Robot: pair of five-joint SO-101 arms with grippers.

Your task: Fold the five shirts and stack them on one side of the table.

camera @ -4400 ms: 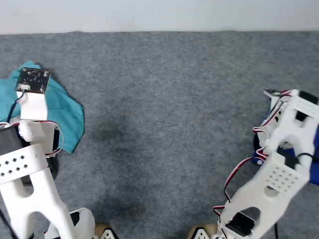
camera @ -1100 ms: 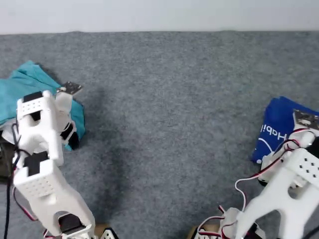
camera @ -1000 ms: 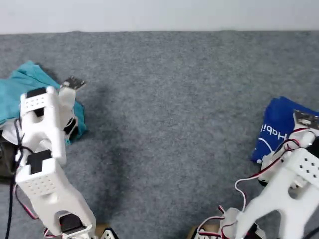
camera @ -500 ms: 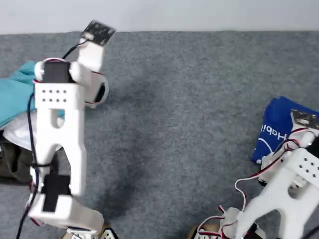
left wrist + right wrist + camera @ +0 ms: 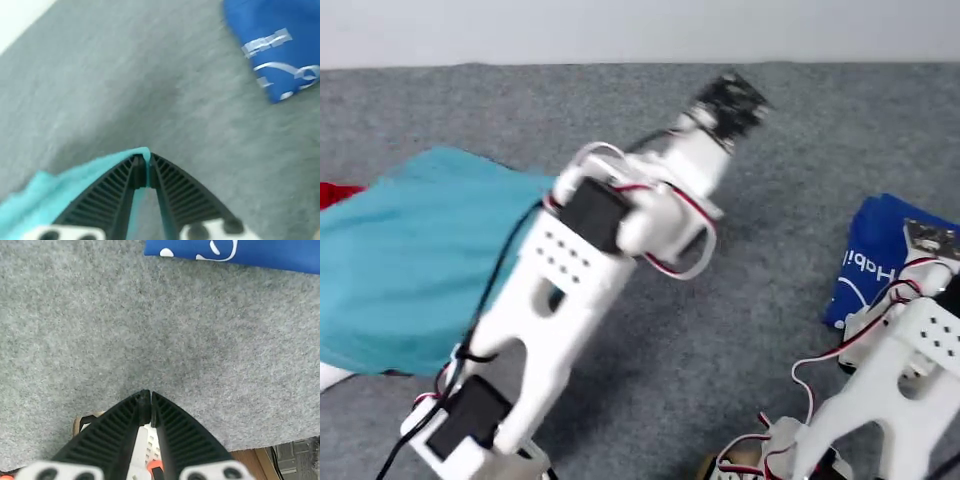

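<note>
One edge of teal shirt [image 5: 410, 250], left of frame, was clamped in left gripper [image 5: 141, 172]; right gripper [image 5: 146, 405] had fingers together, empty. Prob. spreading step; next needed it laid flat.

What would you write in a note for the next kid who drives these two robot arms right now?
Left gripper: shut on a corner of the teal shirt, over the middle of the grey table; the shirt lies spread toward the left edge.
Right gripper: shut, empty, over bare table near the blue shirt.
Done: blue shirt looks folded, on the right side.
Left: fold the teal shirt and stack it; a red cloth and a white cloth peek out at the left edge, not yet folded.
</note>
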